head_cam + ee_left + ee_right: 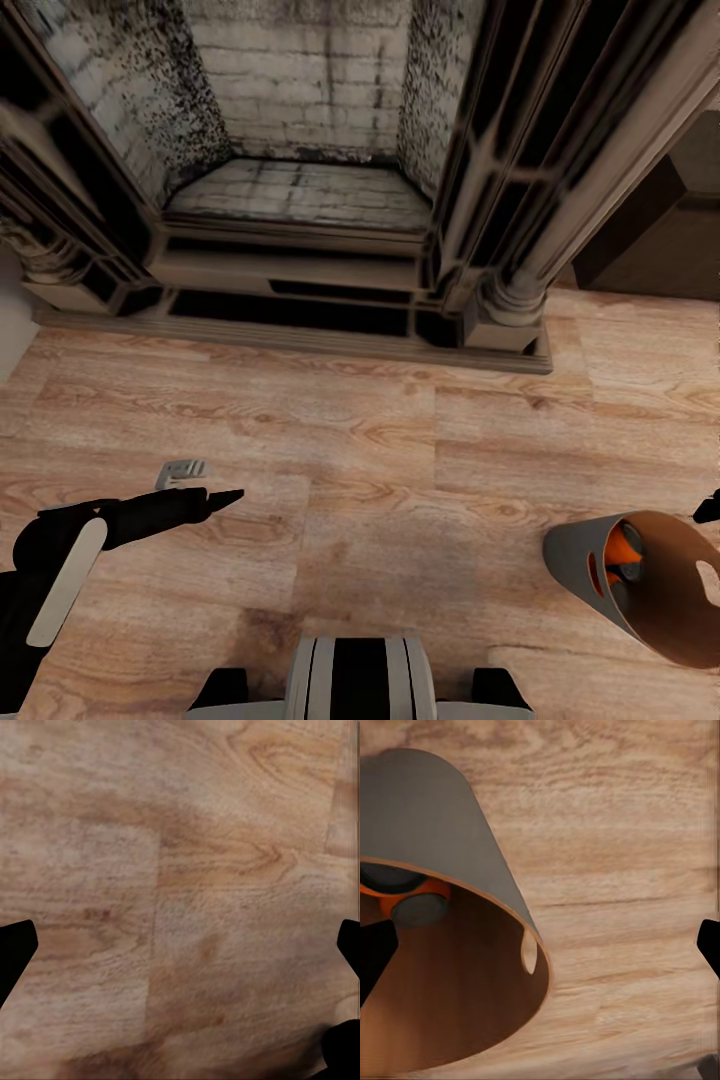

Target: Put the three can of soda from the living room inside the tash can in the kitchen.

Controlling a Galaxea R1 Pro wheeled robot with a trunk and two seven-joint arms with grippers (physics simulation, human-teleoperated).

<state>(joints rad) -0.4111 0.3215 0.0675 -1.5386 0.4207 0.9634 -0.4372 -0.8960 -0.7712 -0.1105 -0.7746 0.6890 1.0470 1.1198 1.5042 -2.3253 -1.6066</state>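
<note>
Trash can w/ orange cans just beside right hand

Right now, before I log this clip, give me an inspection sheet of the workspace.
Surface: light wood floor, bare planks under both arms.
Job's things: trash can upright, mouth facing the camera; orange soda cans inside it, count unclear.
Clutter: nothing seen.
Grippers: left gripper open over bare floor, holding nothing; right gripper open, its fingers at the bin's rim, contact unclear.
Cables: nothing seen.
Surroundings: dark carved fireplace straight ahead, dark cabinet to its right.
</note>
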